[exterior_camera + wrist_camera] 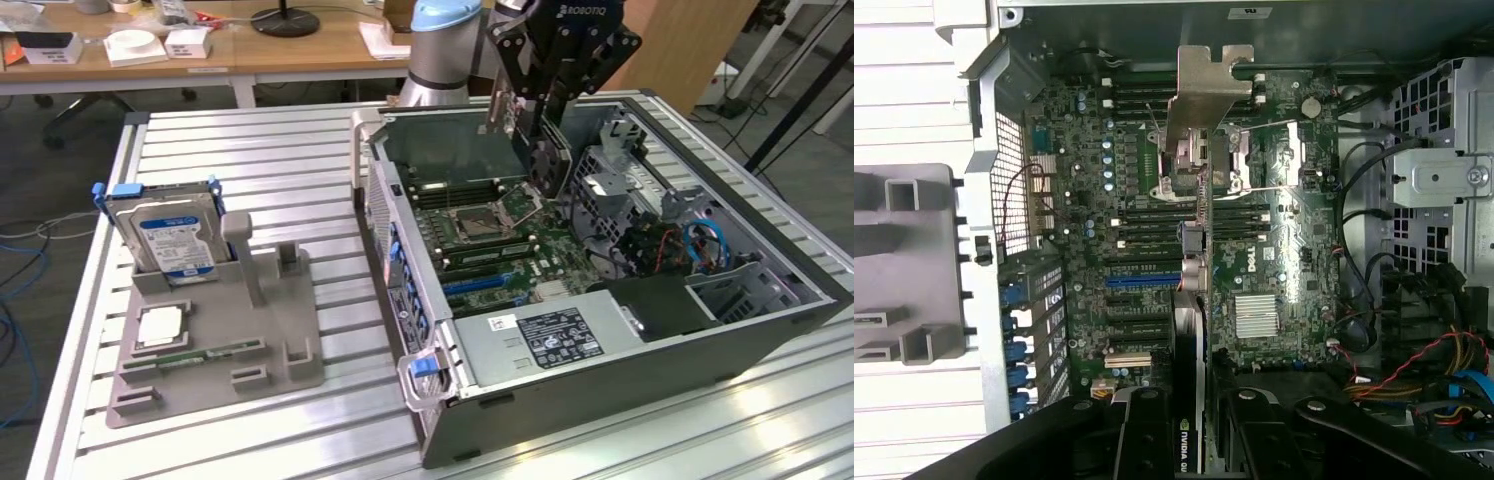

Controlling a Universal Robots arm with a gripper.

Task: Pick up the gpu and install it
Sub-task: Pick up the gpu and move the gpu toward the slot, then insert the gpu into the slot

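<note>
The gpu (547,150) hangs upright from my gripper (537,100) above the back part of the open computer case (641,400). My gripper is shut on the gpu's upper edge. In the wrist view the gpu (1192,300) shows edge-on, its silver end bracket (1206,85) toward the top of the picture, with my gripper (1194,440) and its black fingers (1144,435) on either side of the card. The card hovers over the motherboard (494,235), near the processor socket and beside the blue expansion slot (1144,281), clear of the board.
A grey parts holder (267,330) lies on the slatted table (254,160) at the exterior view's left. It carries an upright silver hard drive (167,235), a processor chip (158,325) and a memory stick (200,355). Cables and drive cages (694,250) fill the case's other side.
</note>
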